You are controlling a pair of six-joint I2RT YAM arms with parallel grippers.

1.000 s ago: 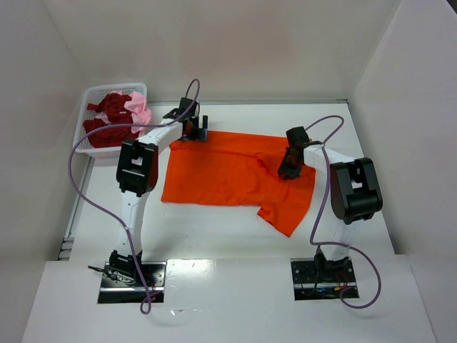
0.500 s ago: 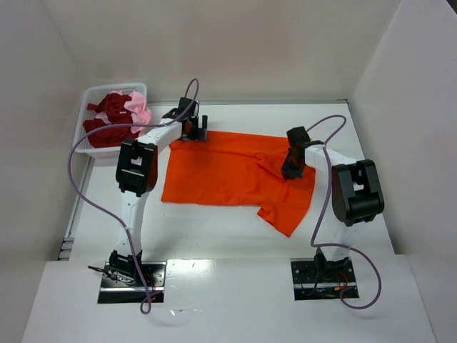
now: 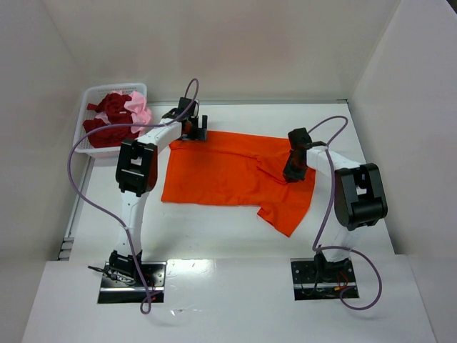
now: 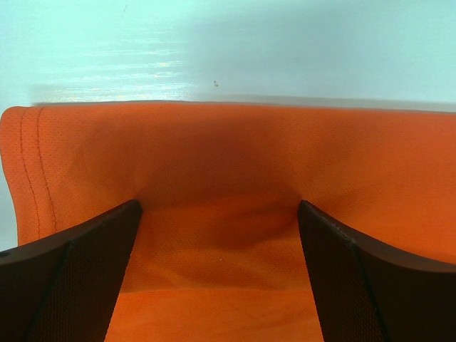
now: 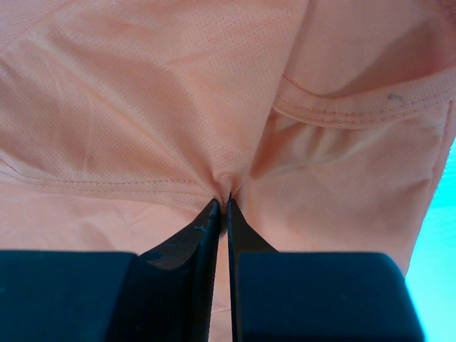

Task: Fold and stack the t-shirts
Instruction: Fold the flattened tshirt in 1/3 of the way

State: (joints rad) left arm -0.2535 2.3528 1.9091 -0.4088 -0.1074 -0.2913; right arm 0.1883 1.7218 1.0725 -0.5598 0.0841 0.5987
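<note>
- One orange t-shirt (image 3: 228, 171) lies partly folded across the middle of the tabletop (image 3: 214, 232). Its hem points toward the left edge, and a sleeve trails toward the near right corner.
- Several more wait crumpled in the white basket (image 3: 89, 94) at the far left corner: the dark red t-shirts (image 3: 107, 121) and a pink t-shirt (image 3: 141, 111).
- Step in hand, as I judge it: laying the folded-in far sleeve in place after the first fold of the orange t-shirt. Its far side is already folded over, but nothing is stacked yet.
- Right claw (image 5: 222, 203): the fingers are pressed together on a small pucker of orange cloth. The pinch sits close to a stitched band that may be the collar, on the shirt's right part.
- Left claw (image 4: 219, 206): the fingers are spread wide and hold nothing. They straddle the shirt's far left corner beside the stitched hem. I cannot tell whether the tips touch the cloth or hang just above it.
- Next move probably calls for the right claw to let go of the sleeve and move to the shirt's far right corner, while the left claw waits. Both claws would then lift evenly and carry the far side toward the near edge, so the soft cloth does not bunch or drag.
</note>
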